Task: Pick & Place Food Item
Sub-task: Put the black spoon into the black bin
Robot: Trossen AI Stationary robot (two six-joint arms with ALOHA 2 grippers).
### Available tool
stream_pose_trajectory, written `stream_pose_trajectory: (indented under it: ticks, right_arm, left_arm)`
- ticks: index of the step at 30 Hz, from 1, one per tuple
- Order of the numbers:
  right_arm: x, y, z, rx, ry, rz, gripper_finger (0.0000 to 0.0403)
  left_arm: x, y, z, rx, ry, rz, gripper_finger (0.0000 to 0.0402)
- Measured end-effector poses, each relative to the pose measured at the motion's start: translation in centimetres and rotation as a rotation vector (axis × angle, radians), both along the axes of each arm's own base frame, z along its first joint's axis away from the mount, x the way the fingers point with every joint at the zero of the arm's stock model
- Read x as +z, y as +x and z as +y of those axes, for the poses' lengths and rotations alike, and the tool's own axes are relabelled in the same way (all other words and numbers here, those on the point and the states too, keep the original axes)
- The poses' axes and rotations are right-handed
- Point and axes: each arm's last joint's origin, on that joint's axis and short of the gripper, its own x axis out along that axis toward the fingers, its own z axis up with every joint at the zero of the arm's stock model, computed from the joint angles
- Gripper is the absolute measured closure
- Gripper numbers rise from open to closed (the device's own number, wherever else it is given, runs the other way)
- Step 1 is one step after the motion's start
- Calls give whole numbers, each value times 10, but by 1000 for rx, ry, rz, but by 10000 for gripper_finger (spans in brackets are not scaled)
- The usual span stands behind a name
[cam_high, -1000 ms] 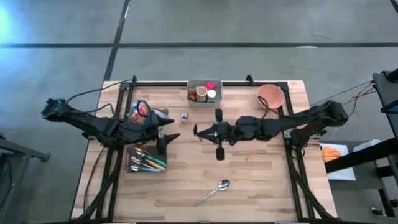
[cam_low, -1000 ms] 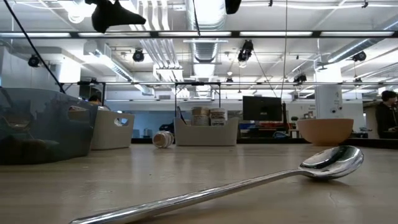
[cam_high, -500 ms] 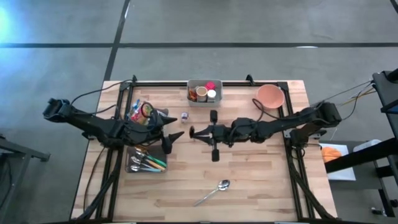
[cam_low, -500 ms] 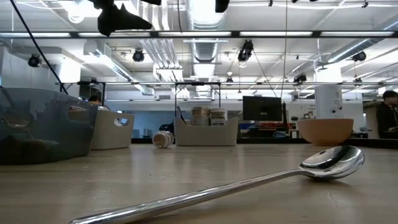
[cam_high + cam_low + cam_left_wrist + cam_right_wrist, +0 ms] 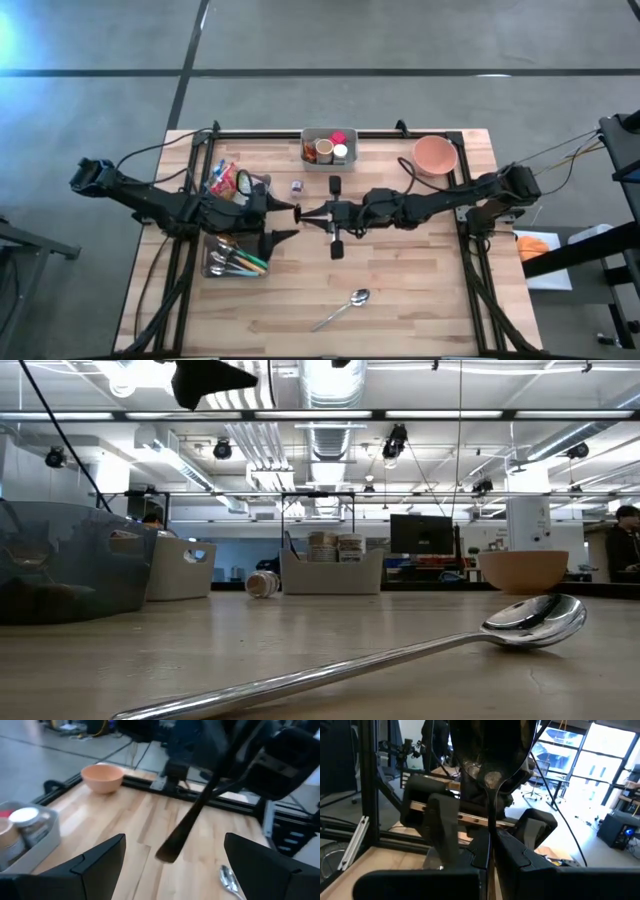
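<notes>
My right gripper [image 5: 332, 212] hangs over the table's middle, shut on a dark spoon [image 5: 314, 212] that sticks out toward the table's left. The spoon's bowl [image 5: 490, 755] fills the top of the right wrist view. My left gripper [image 5: 292, 222] faces it, open. The spoon's free end [image 5: 167, 854] hangs just ahead of the gap between the left fingers and touches neither. A colourful food packet [image 5: 222, 180] lies in a bin at the left, beside my left arm. A small jar [image 5: 297, 187] lies on its side on the wood. My right gripper pinches the dark spoon's handle [image 5: 490, 832] between its two fingers. The fingers run level from the table's right and lie along the spoon. The spoon is lifted clear of the table, bowl end pointing toward my left gripper.
A grey tray [image 5: 328, 160] with jars stands at the far edge, a pink bowl [image 5: 435, 155] at the far right. A bin of cutlery [image 5: 235, 262] sits under my left arm. A metal spoon [image 5: 348, 305] lies near the front edge.
My right gripper has carried the dark spoon toward the table's left, up to my left gripper. My left gripper has moved a little toward the table's right and rolled, so its fingers now stand on either side of the spoon's line.
</notes>
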Motion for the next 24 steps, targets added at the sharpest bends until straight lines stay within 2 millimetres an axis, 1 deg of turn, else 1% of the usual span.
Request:
stream_pose_trajectory:
  ticks: [6, 12, 19, 24]
  right_arm:
    - [1, 0, 0, 10, 4, -18, 394]
    - [5, -1, 4, 98, 29, -67, 395]
    - [8, -1, 4, 116, 30, -95, 395]
    - [3, 3, 5, 134, 29, -78, 395]
  left_arm:
    - [6, 2, -2, -47, 47, -57, 60]
    - [6, 4, -2, -54, 61, -66, 60]
    - [3, 14, -6, -71, 118, -90, 60]
    - [-1, 19, -7, -74, 130, -89, 61]
